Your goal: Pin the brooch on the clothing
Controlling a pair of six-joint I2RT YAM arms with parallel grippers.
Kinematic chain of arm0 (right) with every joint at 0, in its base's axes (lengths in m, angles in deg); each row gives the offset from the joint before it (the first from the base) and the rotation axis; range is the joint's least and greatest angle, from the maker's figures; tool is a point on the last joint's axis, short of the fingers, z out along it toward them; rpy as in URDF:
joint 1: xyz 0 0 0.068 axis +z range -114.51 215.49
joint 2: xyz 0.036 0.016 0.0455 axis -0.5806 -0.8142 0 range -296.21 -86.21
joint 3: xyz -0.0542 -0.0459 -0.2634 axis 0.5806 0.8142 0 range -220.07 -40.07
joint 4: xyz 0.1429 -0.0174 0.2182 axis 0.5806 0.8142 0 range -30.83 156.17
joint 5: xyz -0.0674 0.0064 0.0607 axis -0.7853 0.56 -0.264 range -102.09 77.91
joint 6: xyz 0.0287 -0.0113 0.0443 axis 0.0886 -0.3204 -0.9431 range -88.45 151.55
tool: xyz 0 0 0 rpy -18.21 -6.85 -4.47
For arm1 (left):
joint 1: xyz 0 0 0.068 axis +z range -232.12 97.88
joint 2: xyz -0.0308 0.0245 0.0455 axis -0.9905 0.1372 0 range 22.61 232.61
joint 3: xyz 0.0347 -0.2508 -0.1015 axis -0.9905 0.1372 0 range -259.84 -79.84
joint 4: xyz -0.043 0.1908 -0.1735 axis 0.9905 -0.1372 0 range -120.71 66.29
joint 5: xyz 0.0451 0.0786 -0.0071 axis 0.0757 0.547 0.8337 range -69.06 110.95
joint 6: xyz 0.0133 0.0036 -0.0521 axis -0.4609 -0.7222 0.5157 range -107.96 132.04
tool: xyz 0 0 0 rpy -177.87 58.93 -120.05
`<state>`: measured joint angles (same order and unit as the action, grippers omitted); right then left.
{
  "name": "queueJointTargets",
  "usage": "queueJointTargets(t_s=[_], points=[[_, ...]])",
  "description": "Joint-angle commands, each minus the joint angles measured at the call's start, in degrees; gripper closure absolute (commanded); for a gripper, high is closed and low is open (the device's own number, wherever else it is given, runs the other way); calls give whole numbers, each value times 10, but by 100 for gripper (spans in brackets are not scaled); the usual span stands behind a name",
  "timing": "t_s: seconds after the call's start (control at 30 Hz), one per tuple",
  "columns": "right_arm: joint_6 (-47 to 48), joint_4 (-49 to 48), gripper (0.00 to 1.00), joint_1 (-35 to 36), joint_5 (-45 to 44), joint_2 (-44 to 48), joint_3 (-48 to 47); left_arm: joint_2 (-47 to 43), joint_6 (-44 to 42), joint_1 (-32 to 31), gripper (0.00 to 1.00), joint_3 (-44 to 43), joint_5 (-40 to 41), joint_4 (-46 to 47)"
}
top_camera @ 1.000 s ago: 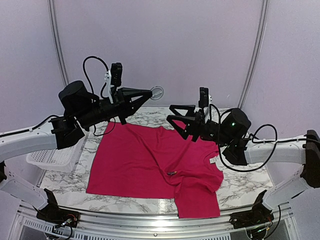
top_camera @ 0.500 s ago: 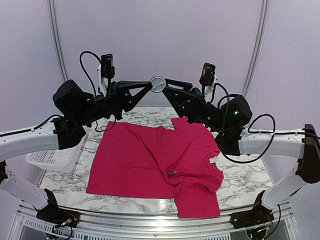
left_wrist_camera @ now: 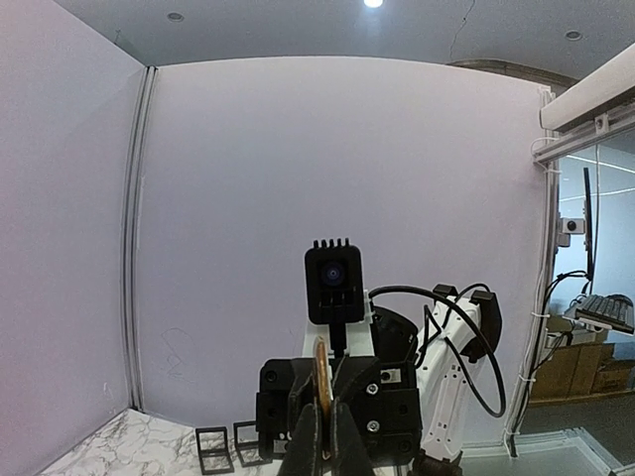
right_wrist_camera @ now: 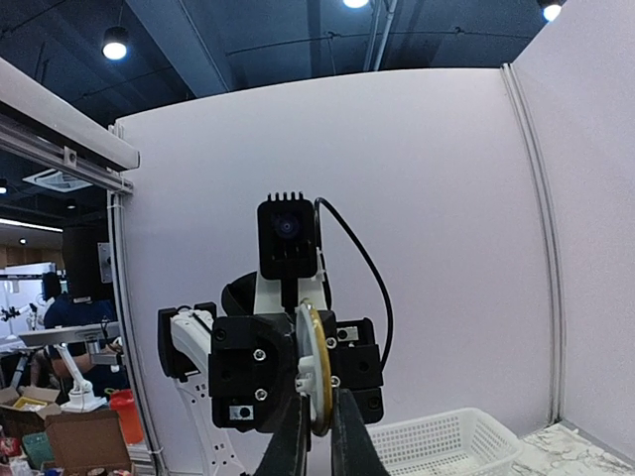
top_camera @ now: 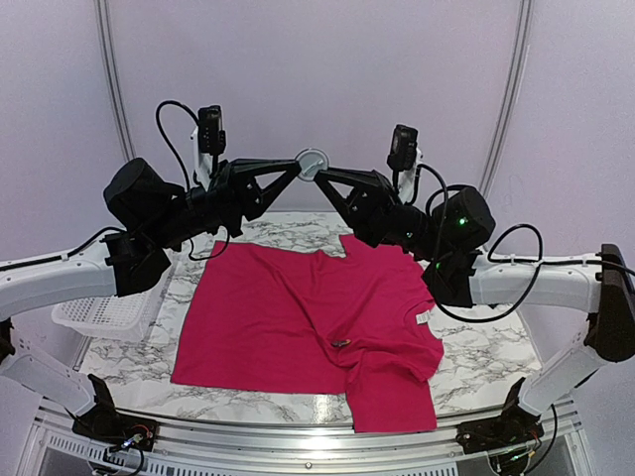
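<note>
Top external view shows the left fingers and right fingers both clamped on the brooch, high above the shirt spread on the bench; one side should probably hold firm while the other frees the pin.

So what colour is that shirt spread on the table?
The shirt is plain crimson-pink; the top external view shows it best.

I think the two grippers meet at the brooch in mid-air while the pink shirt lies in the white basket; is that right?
No: the top external view shows the shirt spread on the table, beside the basket. The left gripper and right gripper do meet at the brooch.
</note>
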<state>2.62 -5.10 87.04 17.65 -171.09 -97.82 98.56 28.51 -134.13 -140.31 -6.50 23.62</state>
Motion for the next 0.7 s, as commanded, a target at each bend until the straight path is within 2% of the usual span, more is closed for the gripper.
queueJointTargets(t_s=[0.0, 0.17, 0.2, 0.27, 0.3, 0.33, 0.4, 0.57, 0.67], points=[[2, 12, 100, 2, 5, -3, -27, 4, 2, -6, 100, -9, -22, 22], [8, 9, 100, 1, 28, 3, -25, 5, -6, -6, 100, -4, -17, 19], [14, 20, 100, -1, 37, 6, -27, 4, -13, -6, 95, -1, -15, 14], [39, 72, 100, -11, 53, 20, -33, -4, -63, -6, 53, 10, -25, -13], [60, 114, 100, -16, 61, 29, -37, -12, -102, -6, 41, 19, -27, -35], [88, 169, 100, -24, 69, 42, -43, -26, -142, -6, 33, 32, -22, -56], [162, 309, 100, -41, 81, 68, -72, -60, -231, -6, 25, 54, 1, -105], [445, 768, 100, -45, 30, 99, -207, -83, -343, -7, 23, 37, 41, -280], [527, 910, 100, -33, 0, 94, -258, -68, -370, -7, 23, 0, 54, -370]])
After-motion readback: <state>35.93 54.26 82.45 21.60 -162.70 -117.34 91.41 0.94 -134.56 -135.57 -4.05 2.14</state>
